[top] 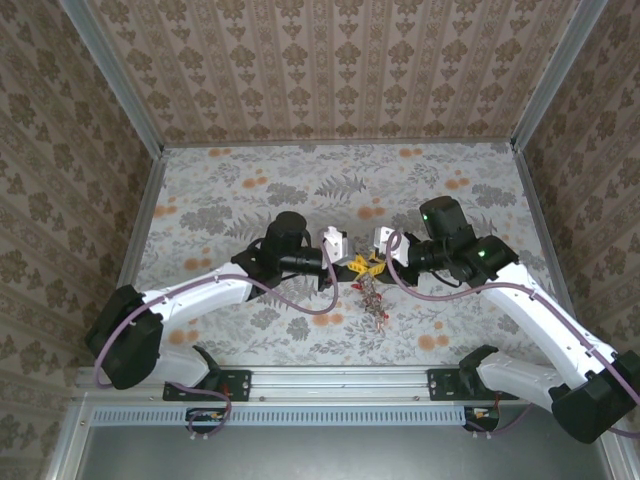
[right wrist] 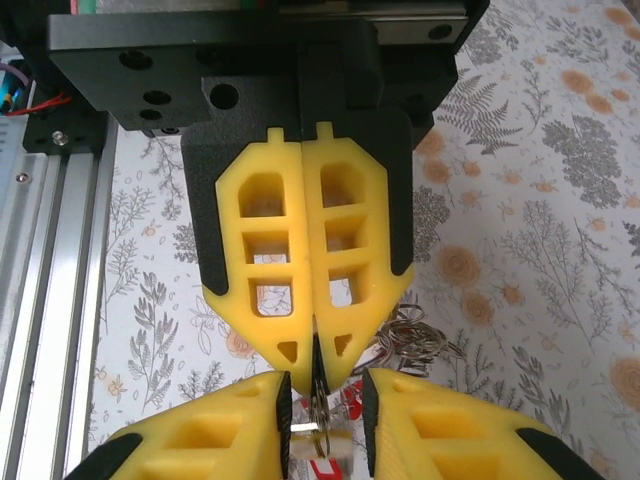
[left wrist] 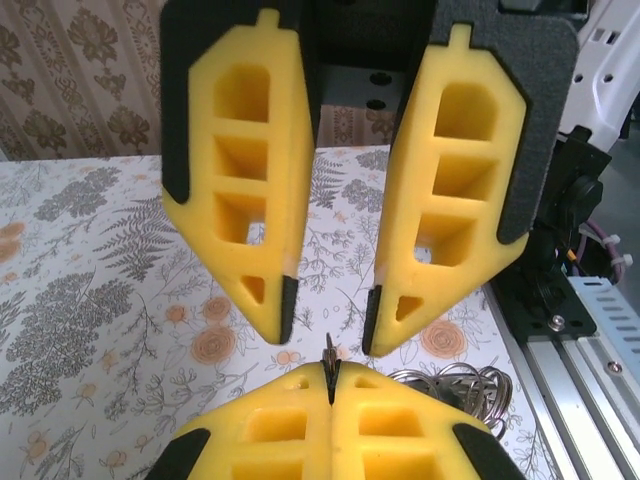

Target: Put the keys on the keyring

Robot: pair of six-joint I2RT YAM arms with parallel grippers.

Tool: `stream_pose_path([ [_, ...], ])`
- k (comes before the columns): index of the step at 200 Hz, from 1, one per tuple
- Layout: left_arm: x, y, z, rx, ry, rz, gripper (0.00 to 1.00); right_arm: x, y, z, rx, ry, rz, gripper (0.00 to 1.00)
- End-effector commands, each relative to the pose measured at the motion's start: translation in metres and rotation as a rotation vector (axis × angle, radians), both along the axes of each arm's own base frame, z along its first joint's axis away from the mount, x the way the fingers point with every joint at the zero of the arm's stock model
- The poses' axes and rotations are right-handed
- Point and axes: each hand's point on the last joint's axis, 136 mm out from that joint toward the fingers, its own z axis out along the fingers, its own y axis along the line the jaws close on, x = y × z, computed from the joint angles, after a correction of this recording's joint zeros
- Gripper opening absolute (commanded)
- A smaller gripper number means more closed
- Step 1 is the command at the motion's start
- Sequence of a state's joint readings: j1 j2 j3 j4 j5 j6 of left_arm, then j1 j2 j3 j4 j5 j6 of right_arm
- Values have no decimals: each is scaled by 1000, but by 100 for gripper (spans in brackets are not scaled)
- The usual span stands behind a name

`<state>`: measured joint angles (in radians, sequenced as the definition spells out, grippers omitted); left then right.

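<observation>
Over the middle of the floral-patterned table [top: 220, 180], the left gripper [left wrist: 331, 378] is clenched on a small silver metal key [right wrist: 317, 375] seen edge-on. The facing right gripper [right wrist: 325, 388] stands released, its fingers parted on either side of that key. The large thin silver wire keyring [right wrist: 410, 340] hangs just below both grippers.
</observation>
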<state>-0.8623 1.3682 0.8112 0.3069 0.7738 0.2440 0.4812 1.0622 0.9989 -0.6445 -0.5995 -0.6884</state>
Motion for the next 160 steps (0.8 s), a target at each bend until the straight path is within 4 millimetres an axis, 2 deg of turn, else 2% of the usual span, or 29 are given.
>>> stream_pose_path([
  [1,-6,3,39,-129,-64,-33,0,-6,4,2,36,17,30,25],
  [68,-4,5,42,-150,-64,-18,0,-2,-8,-24,-10,72,-10,22],
  [112,-3,6,42,-152,-65,-16,0,-7,-7,-24,22,98,4,23],
  [160,-1,4,43,-163,-64,-13,0,-7,2,-20,68,133,42,10],
])
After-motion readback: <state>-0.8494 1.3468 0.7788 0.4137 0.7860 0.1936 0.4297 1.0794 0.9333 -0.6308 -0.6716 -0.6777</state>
